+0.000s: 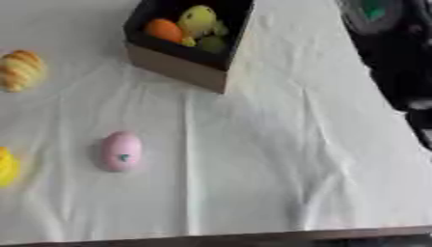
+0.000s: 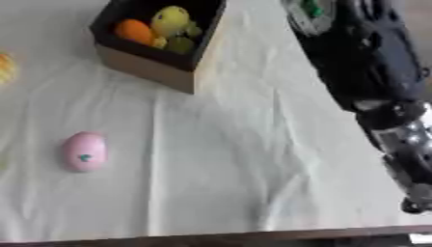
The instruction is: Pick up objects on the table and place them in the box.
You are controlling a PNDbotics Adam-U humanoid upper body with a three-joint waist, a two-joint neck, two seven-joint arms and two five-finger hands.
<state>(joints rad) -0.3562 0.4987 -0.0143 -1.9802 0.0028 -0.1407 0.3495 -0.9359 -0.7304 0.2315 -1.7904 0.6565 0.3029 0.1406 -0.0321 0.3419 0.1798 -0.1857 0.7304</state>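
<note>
A dark-lined cardboard box (image 1: 182,67) stands at the top of the white-clothed table. Inside it lie an orange round thing (image 1: 165,30), a yellow spotted one (image 1: 198,20) and a green one (image 1: 211,44). A pink egg-shaped object (image 1: 121,151) lies on the cloth, left of the middle. My right arm (image 2: 371,62), black with silver joints, runs along the right side. Its far end, where my right hand (image 2: 317,17) shows blurred with a green spot, is right of the box and apart from it. My left hand shows in no view.
A striped orange-and-yellow bread-like object (image 1: 20,70) lies at the left edge. A yellow object (image 1: 6,166) is cut off at the lower left. The table's front edge (image 1: 253,237) runs along the bottom.
</note>
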